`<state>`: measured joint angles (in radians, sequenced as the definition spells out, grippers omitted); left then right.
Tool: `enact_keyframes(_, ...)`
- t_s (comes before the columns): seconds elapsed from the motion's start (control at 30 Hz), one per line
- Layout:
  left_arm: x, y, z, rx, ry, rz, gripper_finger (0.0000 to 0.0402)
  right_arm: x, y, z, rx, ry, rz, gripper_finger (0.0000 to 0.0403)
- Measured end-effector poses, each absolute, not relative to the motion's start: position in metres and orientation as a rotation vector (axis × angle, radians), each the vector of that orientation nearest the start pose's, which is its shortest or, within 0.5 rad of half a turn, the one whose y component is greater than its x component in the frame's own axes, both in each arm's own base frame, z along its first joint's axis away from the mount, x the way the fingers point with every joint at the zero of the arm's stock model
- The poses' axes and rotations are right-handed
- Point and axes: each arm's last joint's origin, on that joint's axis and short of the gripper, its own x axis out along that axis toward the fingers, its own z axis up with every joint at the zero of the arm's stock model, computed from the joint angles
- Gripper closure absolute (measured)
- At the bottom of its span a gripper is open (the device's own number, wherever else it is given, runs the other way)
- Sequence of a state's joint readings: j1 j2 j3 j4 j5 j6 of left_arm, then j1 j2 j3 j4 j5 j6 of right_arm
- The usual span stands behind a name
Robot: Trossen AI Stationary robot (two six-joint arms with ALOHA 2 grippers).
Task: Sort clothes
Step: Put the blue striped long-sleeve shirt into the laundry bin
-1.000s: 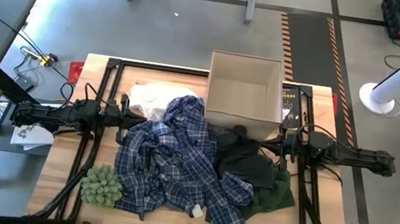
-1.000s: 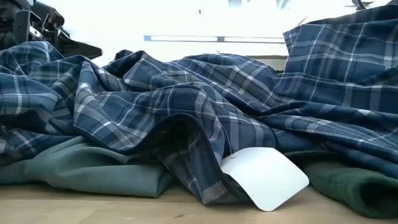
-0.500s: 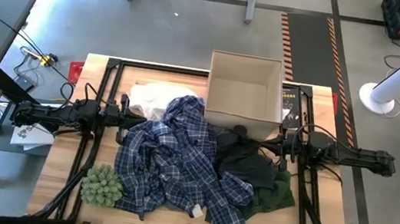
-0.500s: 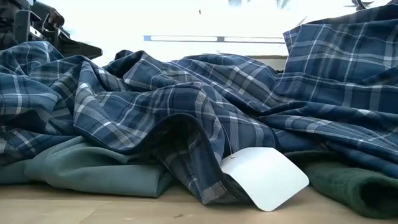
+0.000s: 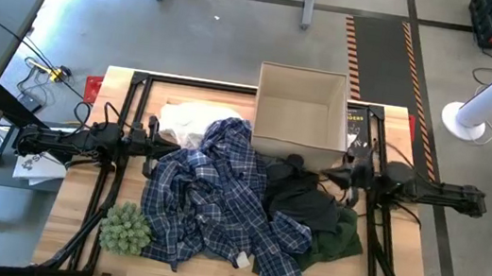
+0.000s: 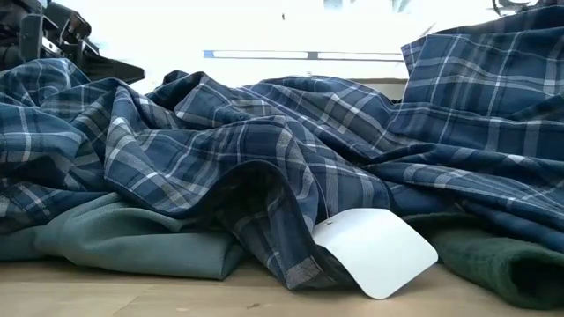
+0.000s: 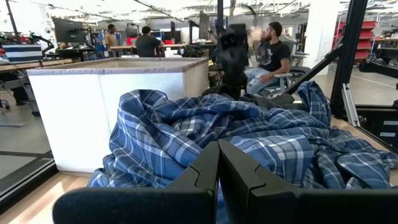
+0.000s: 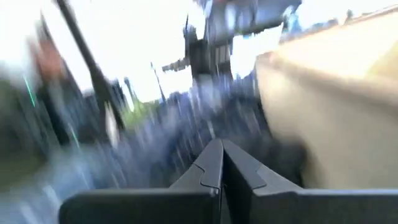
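Observation:
The clothes lie heaped in the middle of the table. A blue-and-white plaid shirt [image 5: 219,201] is spread on top, with a white garment [image 5: 191,119] behind it. To its right are a black one [image 5: 300,200] and a dark green one [image 5: 337,241]. A grey one [image 6: 132,242] shows under the plaid in the low view. My left gripper [image 5: 152,141] is shut [image 7: 217,163] and level at the heap's left edge. My right gripper [image 5: 329,176] is shut [image 8: 222,163] and level at the heap's right edge, beside the black garment. I see neither gripper touching cloth.
An open cardboard box [image 5: 298,116] stands at the far side, right of centre. A spiky green ball [image 5: 125,227] sits at the near left. A white tag [image 6: 374,251] sticks out from under the plaid shirt. People sit in the room beyond the table.
My right gripper has rolled about its own pointing line and tipped up a little while staying at the heap's right edge, still shut. The clothes have not moved.

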<state>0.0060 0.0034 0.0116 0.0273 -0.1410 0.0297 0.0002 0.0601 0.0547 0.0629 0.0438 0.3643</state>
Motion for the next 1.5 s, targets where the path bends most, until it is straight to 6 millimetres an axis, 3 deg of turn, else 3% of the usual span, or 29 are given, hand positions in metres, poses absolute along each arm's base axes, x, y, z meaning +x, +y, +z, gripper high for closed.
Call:
enact_keyframes(0.23, 0.097, 0.005, 0.17, 0.027, -0.033, 0.148, 0.0394, 0.083, -0.012, 0.225, 0.812, -0.649, -0.229, 0.0402)
enact_keyframes(0.43, 0.097, 0.005, 0.17, 0.027, -0.033, 0.147, 0.0394, 0.073, -0.007, 0.249, 0.632, -0.861, 0.015, 0.0402)
enact_keyframes(0.6, 0.097, 0.005, 0.17, 0.028, -0.033, 0.147, 0.0394, 0.087, -0.005, 0.259, 0.577, -0.812, 0.042, 0.0402)
enact_keyframes(0.8, 0.097, 0.005, 0.17, 0.027, -0.031, 0.147, 0.0394, 0.135, -0.002, 0.291, 0.526, -0.644, 0.066, 0.0402)
enact_keyframes(1.0, 0.097, 0.005, 0.17, 0.028, -0.03, 0.147, 0.0394, 0.201, 0.014, 0.338, 0.26, -0.539, 0.242, 0.0402)
enact_keyframes(1.2, 0.097, 0.005, 0.17, 0.028, -0.03, 0.147, 0.0394, 0.256, 0.021, 0.37, 0.068, -0.477, 0.208, 0.0402)
enact_keyframes(1.3, 0.097, 0.005, 0.17, 0.048, -0.031, 0.149, 0.0394, 0.279, 0.022, 0.388, 0.082, -0.499, 0.196, 0.0402)
enact_keyframes(1.4, 0.097, 0.005, 0.172, 0.213, -0.042, 0.163, 0.0394, 0.301, 0.023, 0.406, 0.156, -0.512, 0.216, 0.0402)
enact_keyframes(1.5, 0.097, 0.005, 0.172, 0.373, -0.035, 0.167, 0.0394, 0.324, 0.025, 0.411, 0.214, -0.418, 0.247, 0.0402)
